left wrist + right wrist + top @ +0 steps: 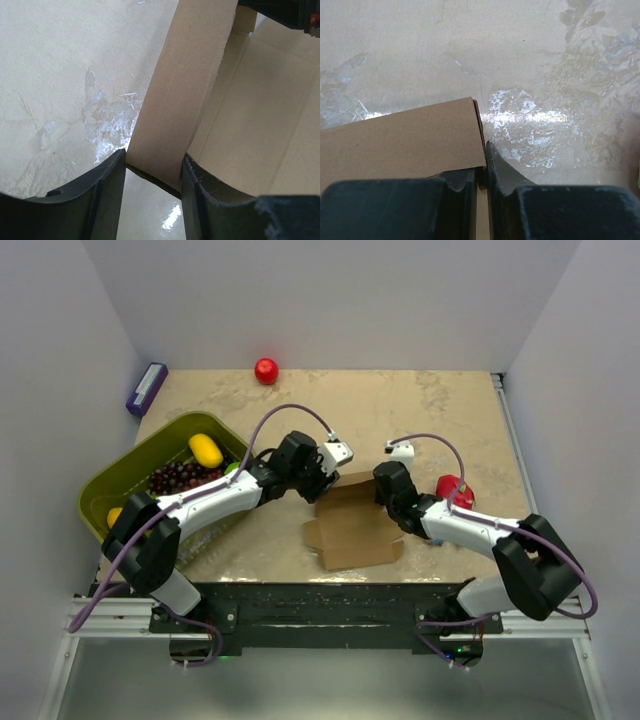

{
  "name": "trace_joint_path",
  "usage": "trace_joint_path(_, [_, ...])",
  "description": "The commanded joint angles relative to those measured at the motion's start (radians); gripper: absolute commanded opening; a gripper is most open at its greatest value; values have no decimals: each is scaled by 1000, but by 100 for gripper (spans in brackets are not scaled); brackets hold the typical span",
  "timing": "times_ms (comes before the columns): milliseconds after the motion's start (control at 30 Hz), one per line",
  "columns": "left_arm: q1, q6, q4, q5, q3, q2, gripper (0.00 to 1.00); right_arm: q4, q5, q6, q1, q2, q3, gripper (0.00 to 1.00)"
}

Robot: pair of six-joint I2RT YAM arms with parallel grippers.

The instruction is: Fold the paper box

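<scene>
The paper box (355, 535) lies near the front of the desk (430, 410), between the two arms. It is half made. One side stands up and the rest is flat.

The right claw (481, 165) is almost closed. It pinches the end of a thin brown wall. The left claw (153, 157) is open, with the standing side between its fingers (107, 190). I cannot tell if it squeezes.

What could go wrong? The cardboard is thin. If the two claws pull away from each other, it may rip or bend in the wrong spot. The side may slip out of the open left claw and flop down. The desk looks shiny, so the box may slide when pushed. The right arm may bump the red thing (452, 488) just beside it.

Farther back are a green basket (100, 505) with grapes (180, 478), a purple box (147, 388) and a small red fruit (266, 370).

I can read no words anywhere. The box is plain brown.
</scene>
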Motion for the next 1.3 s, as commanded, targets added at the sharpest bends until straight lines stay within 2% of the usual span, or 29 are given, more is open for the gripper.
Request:
trace_joint_path(0, [-10, -15, 9, 118, 38, -42, 23, -76, 207, 84, -3, 38, 42, 0])
trace_joint_path(167, [-12, -35, 12, 118, 40, -27, 24, -68, 172, 79, -5, 21, 48, 0])
trace_joint_path(200, [-10, -44, 4, 72, 43, -18, 24, -57, 130, 73, -5, 11, 44, 2])
trace_joint_path(300, [-10, -64, -52, -49, 81, 41, 24, -74, 77, 68, -3, -43, 45, 18])
trace_joint_path(333, [-7, -67, -60, -63, 93, 62, 25, -83, 51, 75, -3, -60, 47, 24])
trace_joint_path(367, [-4, -77, -68, -71, 99, 71, 25, -95, 37, 81, -3, -89, 50, 35])
trace_joint_path(567, [14, -107, -103, -120, 119, 98, 26, -232, -46, 78, -5, -202, 96, 67])
trace_joint_path(767, [80, -176, -147, -104, 150, 146, 27, -384, -151, 118, -5, -324, 87, 83])
trace_joint_path(900, [164, -245, -174, -28, 176, 197, 27, -522, -190, 163, -5, -377, 97, 85])
trace_joint_path(1000, [181, -265, -175, -2, 178, 205, 29, -585, -230, 248, -5, -429, 64, 85])
trace_joint_path(1167, [192, -271, -191, 12, 185, 222, 29, -547, -329, 415, -5, -594, -86, 85])
trace_joint_path(1267, [192, -276, -191, 21, 185, 225, 30, -447, -346, 502, -3, -635, -163, 86])
